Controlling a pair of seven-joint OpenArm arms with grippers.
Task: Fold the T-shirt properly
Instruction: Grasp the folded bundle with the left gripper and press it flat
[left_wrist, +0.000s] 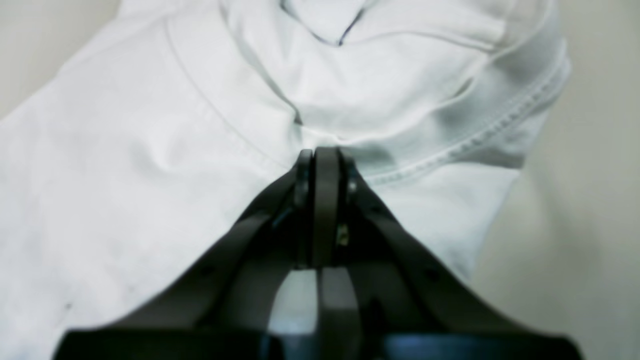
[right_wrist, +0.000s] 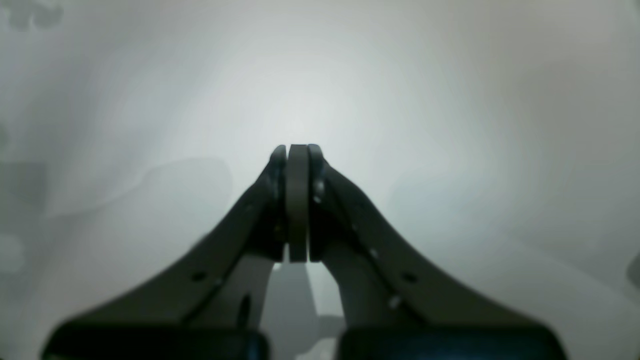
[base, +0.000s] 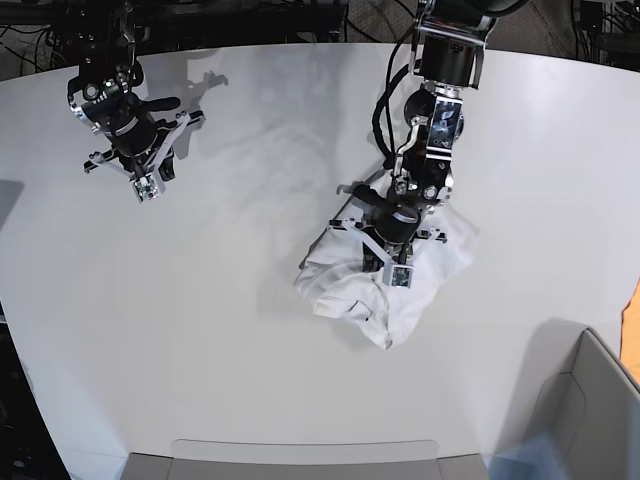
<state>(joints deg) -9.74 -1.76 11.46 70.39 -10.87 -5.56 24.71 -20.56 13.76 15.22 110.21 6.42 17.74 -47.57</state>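
Observation:
The white T-shirt (base: 345, 290) lies crumpled in a heap right of the table's middle. In the left wrist view the T-shirt (left_wrist: 150, 150) fills most of the frame, wrinkled, with a stitched hem running to the right. My left gripper (left_wrist: 325, 152) is shut with its tips at a bunch of cloth where the folds meet, just above the hem. In the base view the left gripper (base: 385, 240) points down into the heap. My right gripper (right_wrist: 297, 147) is shut and empty over bare tabletop. In the base view the right gripper (base: 135, 150) is at the far left, well away from the shirt.
The off-white tabletop (base: 200, 330) stretches around the shirt. A grey bin (base: 590, 400) stands at the front right corner, with an orange object (base: 633, 320) at the right edge. A grey tray rim (base: 300, 450) runs along the front edge.

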